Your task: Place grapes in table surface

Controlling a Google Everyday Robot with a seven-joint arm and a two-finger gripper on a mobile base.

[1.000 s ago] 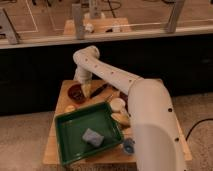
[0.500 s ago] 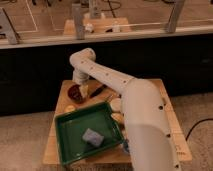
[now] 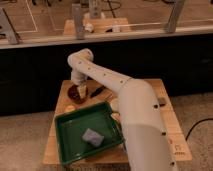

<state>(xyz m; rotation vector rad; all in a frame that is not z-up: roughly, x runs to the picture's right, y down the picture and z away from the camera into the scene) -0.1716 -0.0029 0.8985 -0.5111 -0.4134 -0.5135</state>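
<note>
My gripper (image 3: 80, 91) hangs from the white arm at the far left of the light tan table surface (image 3: 167, 127). It is down at a reddish-brown round bowl (image 3: 74, 95), over its right rim. I cannot make out the grapes; whatever lies in the bowl or in the gripper is hidden by the wrist and the bowl's dark inside. The arm runs from the lower right up over the table, bends at its elbow (image 3: 80, 57), then drops to the bowl.
A green rectangular tray (image 3: 70, 142) fills the front left of the table and holds a grey-blue sponge-like block (image 3: 92, 136). A dark utensil (image 3: 97, 91) lies right of the bowl. A small yellowish item (image 3: 70, 107) sits in front of the bowl. A black mark (image 3: 161, 102) is at the right edge.
The arm has swung a little to the left and the gripper has come down closer over the reddish-brown bowl. The tray and its block have not moved.
</note>
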